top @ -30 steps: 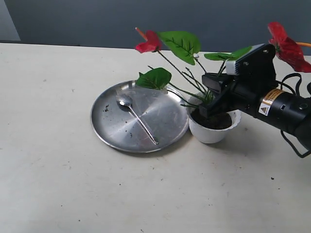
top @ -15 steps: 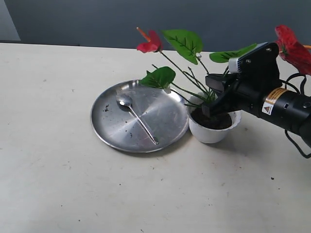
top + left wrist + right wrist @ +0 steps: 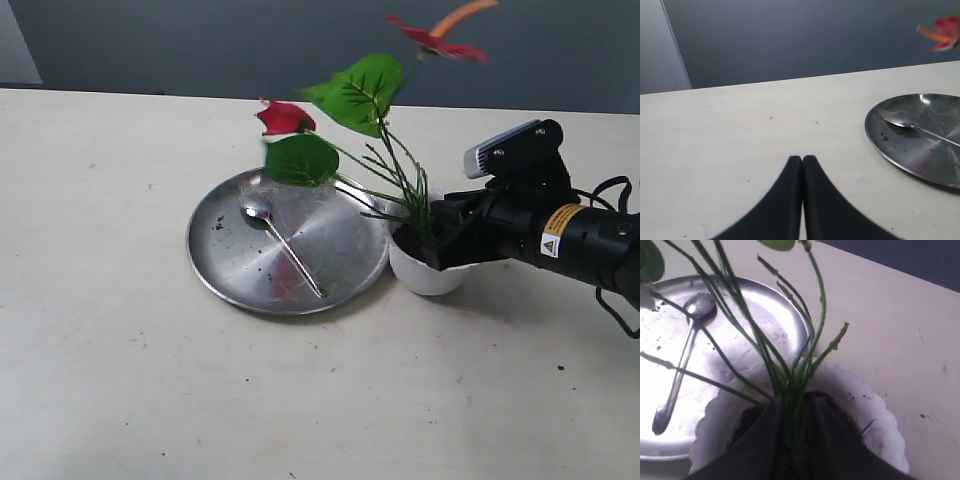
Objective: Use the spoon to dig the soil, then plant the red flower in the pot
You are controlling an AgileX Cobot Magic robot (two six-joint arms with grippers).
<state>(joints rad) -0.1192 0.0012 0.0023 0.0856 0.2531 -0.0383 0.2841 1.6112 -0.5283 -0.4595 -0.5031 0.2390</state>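
On the table (image 3: pixel 120 380) a round steel plate (image 3: pixel 240 275) lay left of centre with the spoon (image 3: pixel 282 243) resting across it, and the white pot (image 3: pixel 425 272) stood touching the plate's right edge, dark soil (image 3: pixel 752 417) inside. The right gripper (image 3: pixel 792 432) had opened partway around the red flower's bundled stems (upright over the pot's mouth). The left gripper (image 3: pixel 802 165) hovered with its fingers pressed together, holding nothing, left of the plate.
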